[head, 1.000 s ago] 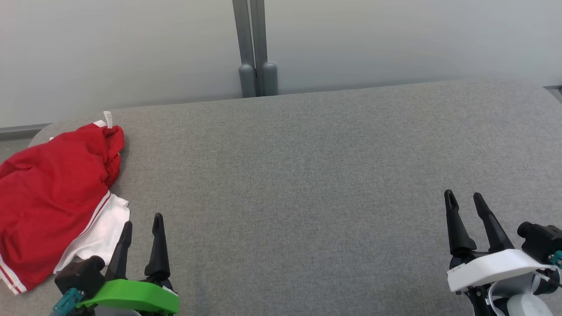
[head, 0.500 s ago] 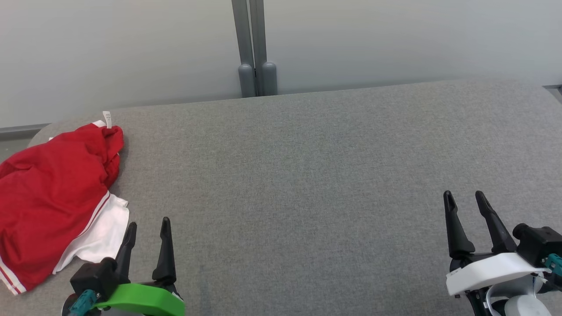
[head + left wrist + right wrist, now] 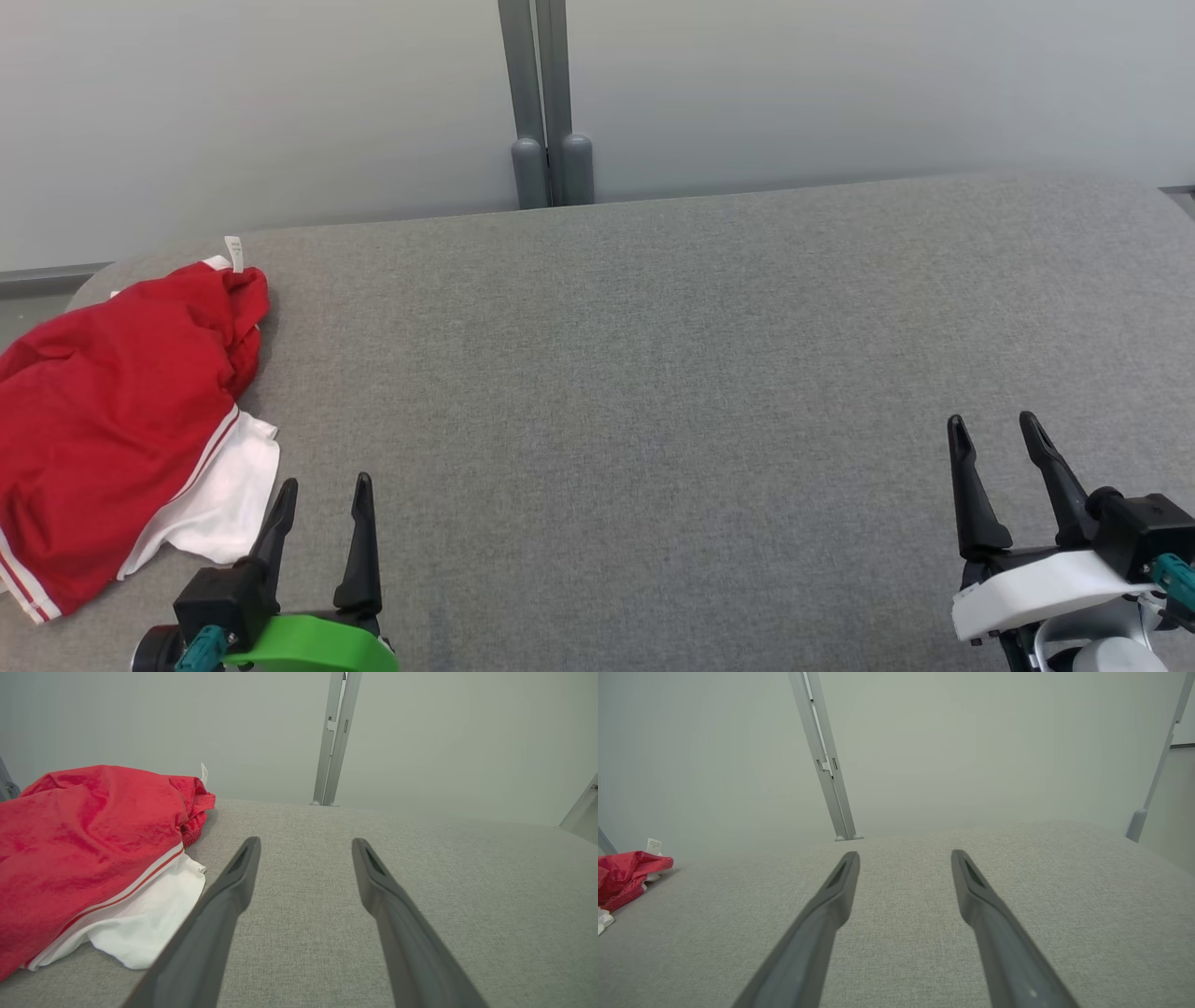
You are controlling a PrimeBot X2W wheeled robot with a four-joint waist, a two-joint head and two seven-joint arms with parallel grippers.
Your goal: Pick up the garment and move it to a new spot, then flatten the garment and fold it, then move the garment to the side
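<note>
Head view first: since a second ago the left gripper (image 3: 325, 483) has slid lower and a bit to the right in the picture. It now sits a little farther from the red garment (image 3: 112, 401). The right gripper (image 3: 992, 420) has dropped just a tiny bit. The whole picture has also shifted a little, so the camera moved. The garment lies in the same heap.

Counting: one garment, one white tag (image 3: 233, 252) sticking up at its far edge, two grippers with two dark fingers each, and two grey posts (image 3: 551, 140) side by side behind the grey table (image 3: 653, 373).

Both grippers are spread wide and hold nothing. The garment lies bunched up at the left end of the table, near the left gripper but not touching it.

Left wrist view shows the garment up close, with white stripes along the red and a white part poking out underneath. Right wrist view shows it small and far off to the left, and one more post (image 3: 1136, 823) at the far right.
</note>
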